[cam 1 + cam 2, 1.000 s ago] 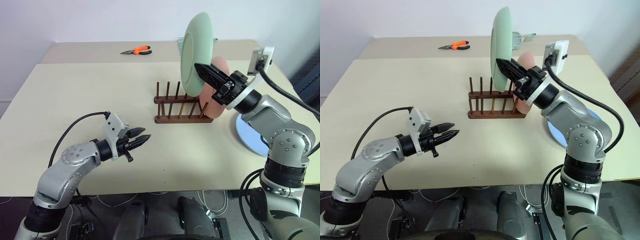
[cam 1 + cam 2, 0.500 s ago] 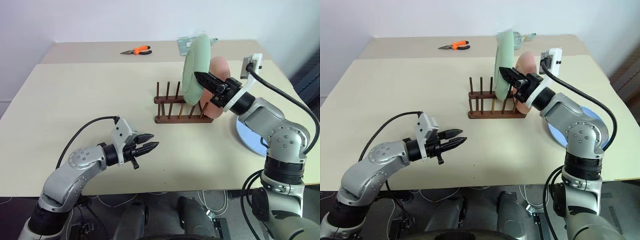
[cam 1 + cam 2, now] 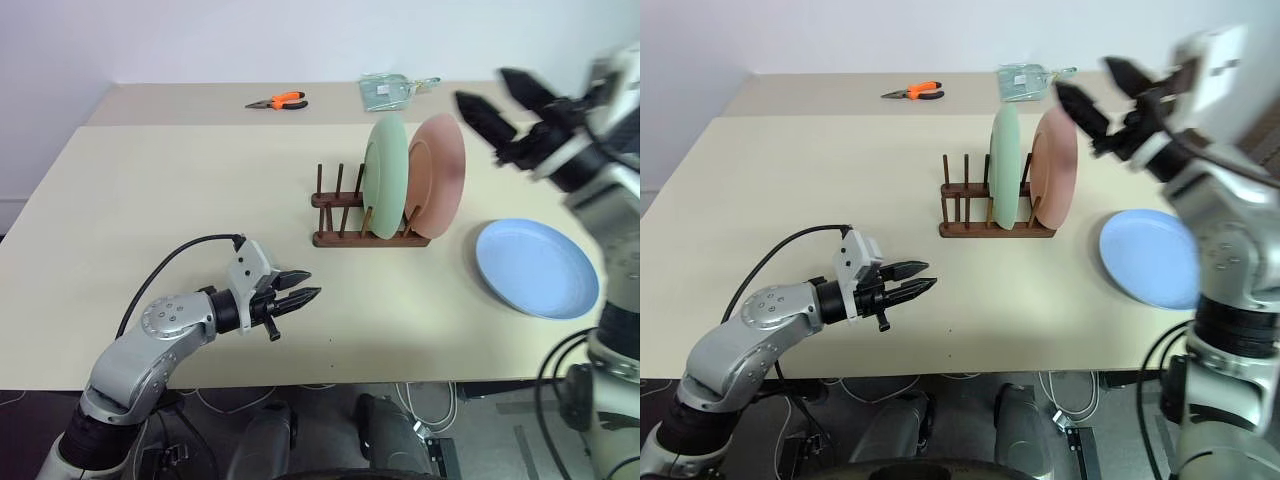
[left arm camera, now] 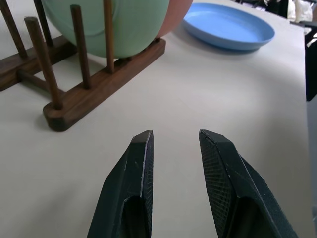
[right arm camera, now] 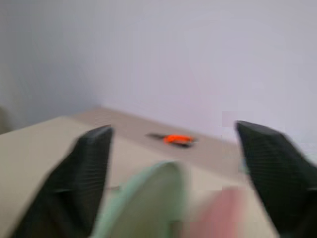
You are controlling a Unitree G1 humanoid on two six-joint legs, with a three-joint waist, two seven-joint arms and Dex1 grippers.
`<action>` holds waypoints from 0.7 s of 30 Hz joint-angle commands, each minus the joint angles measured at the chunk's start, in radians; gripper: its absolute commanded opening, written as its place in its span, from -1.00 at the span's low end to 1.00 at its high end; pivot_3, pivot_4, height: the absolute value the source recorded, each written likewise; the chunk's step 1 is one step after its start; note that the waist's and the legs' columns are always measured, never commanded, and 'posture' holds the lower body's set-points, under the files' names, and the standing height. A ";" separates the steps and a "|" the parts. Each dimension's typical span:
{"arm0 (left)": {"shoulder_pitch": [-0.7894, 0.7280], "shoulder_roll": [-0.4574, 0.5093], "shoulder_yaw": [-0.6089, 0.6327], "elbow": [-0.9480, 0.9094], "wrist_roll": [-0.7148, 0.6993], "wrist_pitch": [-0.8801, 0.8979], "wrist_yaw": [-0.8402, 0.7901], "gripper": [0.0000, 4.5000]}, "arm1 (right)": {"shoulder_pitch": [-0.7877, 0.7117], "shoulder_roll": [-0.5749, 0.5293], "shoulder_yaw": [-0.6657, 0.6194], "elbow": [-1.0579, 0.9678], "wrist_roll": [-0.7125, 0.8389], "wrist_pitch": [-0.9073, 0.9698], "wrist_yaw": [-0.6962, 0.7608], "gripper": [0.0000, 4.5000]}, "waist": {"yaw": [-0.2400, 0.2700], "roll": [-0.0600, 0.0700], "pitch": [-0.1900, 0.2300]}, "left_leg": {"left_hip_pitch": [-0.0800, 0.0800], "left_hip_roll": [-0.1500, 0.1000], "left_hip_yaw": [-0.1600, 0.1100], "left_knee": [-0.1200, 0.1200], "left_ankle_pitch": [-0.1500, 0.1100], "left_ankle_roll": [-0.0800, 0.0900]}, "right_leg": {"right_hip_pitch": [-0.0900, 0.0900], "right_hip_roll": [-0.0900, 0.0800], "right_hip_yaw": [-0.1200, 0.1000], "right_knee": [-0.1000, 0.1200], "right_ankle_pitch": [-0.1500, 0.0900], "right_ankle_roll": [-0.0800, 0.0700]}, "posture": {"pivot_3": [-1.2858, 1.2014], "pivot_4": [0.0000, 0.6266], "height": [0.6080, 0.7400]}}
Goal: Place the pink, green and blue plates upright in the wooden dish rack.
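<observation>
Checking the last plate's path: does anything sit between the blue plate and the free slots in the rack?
Yes. The green plate and pink plate stand between the blue plate and the wooden dish rack's free slots.

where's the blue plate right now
The blue plate lies flat on the table, on the robot's right in the head views, just right of the wooden dish rack that holds the green plate and pink plate upright.

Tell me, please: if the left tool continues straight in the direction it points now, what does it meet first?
Most likely the table top. In the left wrist view the left tool points over bare table to the right of the rack. Depth is unclear.
</observation>
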 commanded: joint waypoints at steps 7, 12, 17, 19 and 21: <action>-0.095 -0.021 -0.068 0.068 0.045 -0.058 -0.083 -0.35 | 0.597 -0.137 0.044 -0.122 -0.262 -0.047 0.124 0.99 | 0.003 0.005 -0.001 | 0.000 0.000 0.003 0.000 0.000 0.001 | 0.001 -0.001 0.001 0.001 -0.001 0.001 | 0.03 -0.52 1.00; -0.117 -0.030 -0.069 0.085 0.056 -0.060 -0.101 -0.35 | 0.674 -0.103 0.220 -0.071 -0.467 -0.063 0.027 0.99 | -0.014 0.006 -0.001 | 0.001 0.001 0.005 0.000 0.000 0.001 | 0.003 -0.001 0.002 0.001 -0.003 0.004 | 0.03 -0.52 1.00; -0.110 -0.023 -0.055 0.070 0.057 -0.054 -0.102 -0.35 | 0.620 -0.084 0.255 0.003 -0.542 -0.061 -0.010 0.17 | -0.010 0.004 -0.002 | 0.002 0.001 0.004 0.002 0.000 0.001 | 0.002 -0.001 0.002 0.001 -0.003 0.003 | 0.03 -0.52 1.00; -0.108 -0.022 -0.052 0.068 0.057 -0.052 -0.098 -0.35 | 0.598 -0.078 0.247 0.018 -0.550 -0.061 -0.011 -0.26 | -0.005 0.004 -0.002 | 0.001 0.001 0.003 0.004 0.000 0.001 | 0.002 -0.001 0.002 0.001 -0.003 0.003 | 0.03 -0.52 1.00; -0.107 -0.021 -0.051 0.067 0.059 -0.052 -0.095 -0.35 | 0.578 -0.072 0.240 0.032 -0.561 -0.060 -0.015 -0.75 | 0.003 0.004 -0.002 | 0.000 0.000 0.003 0.004 -0.001 0.001 | 0.002 -0.001 0.002 0.001 -0.003 0.003 | 0.03 -0.52 1.00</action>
